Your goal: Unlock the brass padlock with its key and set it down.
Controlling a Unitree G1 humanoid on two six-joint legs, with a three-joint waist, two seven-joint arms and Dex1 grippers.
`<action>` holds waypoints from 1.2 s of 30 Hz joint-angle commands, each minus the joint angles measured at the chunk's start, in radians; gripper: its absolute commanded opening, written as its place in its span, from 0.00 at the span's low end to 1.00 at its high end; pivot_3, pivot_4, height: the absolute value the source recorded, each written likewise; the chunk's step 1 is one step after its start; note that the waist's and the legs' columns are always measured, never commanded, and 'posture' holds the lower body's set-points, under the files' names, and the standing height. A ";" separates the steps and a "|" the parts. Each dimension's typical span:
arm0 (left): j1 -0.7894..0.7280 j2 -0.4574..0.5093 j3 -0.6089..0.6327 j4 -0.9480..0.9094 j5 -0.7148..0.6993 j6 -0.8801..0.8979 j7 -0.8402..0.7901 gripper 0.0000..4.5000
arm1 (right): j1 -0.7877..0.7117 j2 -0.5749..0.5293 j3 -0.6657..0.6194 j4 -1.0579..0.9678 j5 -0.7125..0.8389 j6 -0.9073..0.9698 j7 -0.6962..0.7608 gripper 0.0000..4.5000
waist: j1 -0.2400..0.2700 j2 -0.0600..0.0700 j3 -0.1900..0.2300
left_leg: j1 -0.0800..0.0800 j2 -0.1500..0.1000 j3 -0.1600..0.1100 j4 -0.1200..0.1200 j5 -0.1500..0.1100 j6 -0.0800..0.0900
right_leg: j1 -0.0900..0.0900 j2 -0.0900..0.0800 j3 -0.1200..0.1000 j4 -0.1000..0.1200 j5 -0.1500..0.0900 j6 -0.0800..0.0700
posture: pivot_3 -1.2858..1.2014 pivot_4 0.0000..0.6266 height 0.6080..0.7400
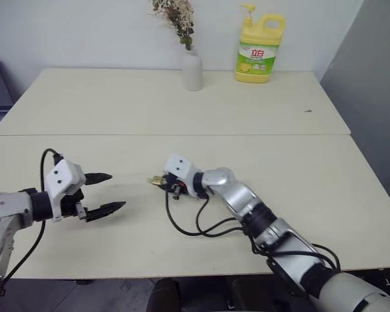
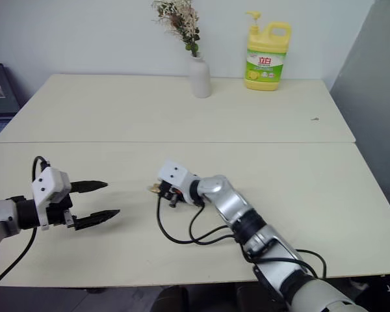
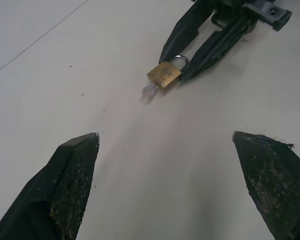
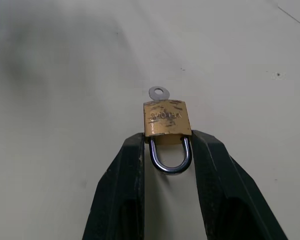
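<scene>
Key [image 4: 158, 93] in brass padlock's keyhole, only its silvery bow showing. Padlock pinched by shackle between right gripper [image 4: 168, 145] fingertips above worktop [image 1: 182, 104]. Left gripper [image 1: 106, 193] spread wide, holding nothing, well left of padlock.

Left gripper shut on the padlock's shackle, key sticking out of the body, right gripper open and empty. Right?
Sides swapped. The right wrist view shows the right gripper shut on the brass padlock at its shackle, key in the body. The left gripper is open and empty.

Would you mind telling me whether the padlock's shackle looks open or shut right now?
Shut, it seems: both legs of the shackle enter the brass padlock, with the key sticking out of its far end.
</scene>
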 commanded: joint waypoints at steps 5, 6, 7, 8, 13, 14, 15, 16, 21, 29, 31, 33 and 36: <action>-0.017 -0.027 -0.047 -0.133 -0.045 0.044 0.003 1.00 | 0.194 -0.287 -0.068 -0.524 0.038 0.235 0.105 0.21 | 0.010 0.000 0.000 | 0.001 0.001 0.000 0.000 0.000 0.000 | 0.000 0.001 0.000 0.000 -0.001 0.002 | 0.52 0.24 1.00; -0.017 -0.030 -0.051 -0.142 -0.048 0.049 0.005 1.00 | 0.208 -0.305 -0.074 -0.551 0.042 0.254 0.105 0.21 | 0.008 0.000 0.000 | 0.002 0.001 0.000 0.000 0.000 0.000 | 0.000 0.001 0.000 0.001 -0.003 0.004 | 0.52 0.24 1.00; -0.021 -0.035 -0.060 -0.153 -0.051 0.055 0.005 1.00 | 0.232 -0.328 -0.086 -0.584 0.053 0.282 0.106 0.21 | 0.007 0.000 0.000 | 0.002 0.001 0.000 0.000 0.000 0.000 | 0.000 0.002 0.001 0.001 -0.003 0.005 | 0.52 0.24 1.00; -0.023 -0.040 -0.070 -0.162 -0.054 0.060 0.006 1.00 | 0.253 -0.345 -0.094 -0.606 0.063 0.302 0.106 0.21 | 0.005 0.000 0.000 | 0.003 0.001 0.000 0.000 0.000 0.000 | 0.000 0.002 0.001 0.001 -0.003 0.005 | 0.52 0.24 1.00; -0.028 -0.058 -0.109 -0.194 -0.060 0.072 0.001 1.00 | 0.307 -0.403 -0.103 -0.618 0.071 0.293 0.094 0.21 | 0.003 0.000 0.000 | 0.003 0.001 0.001 0.000 0.000 0.000 | 0.001 0.002 0.002 0.001 -0.003 0.005 | 0.52 0.24 1.00; -0.030 -0.062 -0.115 -0.200 -0.064 0.075 0.000 1.00 | 0.310 -0.414 -0.101 -0.610 0.070 0.287 0.094 0.21 | 0.003 0.000 0.000 | 0.003 0.001 0.001 0.000 0.000 0.000 | 0.001 0.002 0.003 0.001 -0.003 0.005 | 0.52 0.24 1.00; -0.033 -0.067 -0.120 -0.202 -0.069 0.078 -0.001 1.00 | 0.310 -0.425 -0.099 -0.596 0.062 0.275 0.091 0.29 | 0.004 0.000 0.000 | 0.003 0.001 0.002 0.000 0.000 0.000 | 0.001 0.002 0.003 0.001 -0.003 0.005 | 0.52 0.24 1.00; -0.035 -0.070 -0.125 -0.201 -0.068 0.076 -0.002 1.00 | 0.311 -0.436 -0.098 -0.584 0.063 0.267 0.096 0.38 | 0.005 0.000 0.000 | 0.003 0.001 0.001 0.000 0.000 0.000 | 0.001 0.002 0.003 0.001 -0.003 0.005 | 0.52 0.24 1.00; -0.032 -0.075 -0.131 -0.198 -0.063 0.067 -0.005 1.00 | 0.313 -0.473 -0.113 -0.590 0.078 0.262 0.106 0.76 | 0.008 0.000 0.000 | 0.003 0.001 0.002 0.001 0.000 0.000 | 0.001 0.002 0.003 0.000 -0.003 0.005 | 0.52 0.24 1.00; -0.013 -0.076 -0.125 -0.187 -0.061 0.047 -0.013 1.00 | 0.300 -0.485 -0.149 -0.765 0.171 0.466 0.090 0.98 | 0.007 0.000 0.000 | 0.003 0.001 0.001 0.000 0.000 0.000 | 0.001 0.002 0.003 0.000 -0.003 0.005 | 0.52 0.24 1.00; -0.014 -0.078 -0.131 -0.184 -0.060 0.045 -0.016 1.00 | 0.294 -0.455 -0.142 -0.767 0.188 0.510 0.066 0.98 | 0.007 0.000 0.000 | 0.003 0.001 0.001 0.000 0.000 0.000 | 0.001 0.002 0.003 0.000 -0.003 0.005 | 0.52 0.24 1.00; -0.014 -0.080 -0.136 -0.185 -0.062 0.045 -0.019 1.00 | 0.289 -0.433 -0.127 -0.754 0.182 0.528 0.039 0.98 | 0.008 0.000 0.000 | 0.003 0.001 0.001 0.000 0.000 0.000 | 0.001 0.002 0.003 0.000 -0.003 0.005 | 0.52 0.24 1.00; -0.018 -0.080 -0.143 -0.189 -0.065 0.047 -0.030 1.00 | 0.271 -0.388 -0.101 -0.689 0.161 0.526 -0.010 0.98 | 0.007 0.000 0.000 | 0.003 0.001 0.002 0.001 0.000 0.000 | 0.001 0.002 0.003 0.000 -0.003 0.005 | 0.52 0.24 1.00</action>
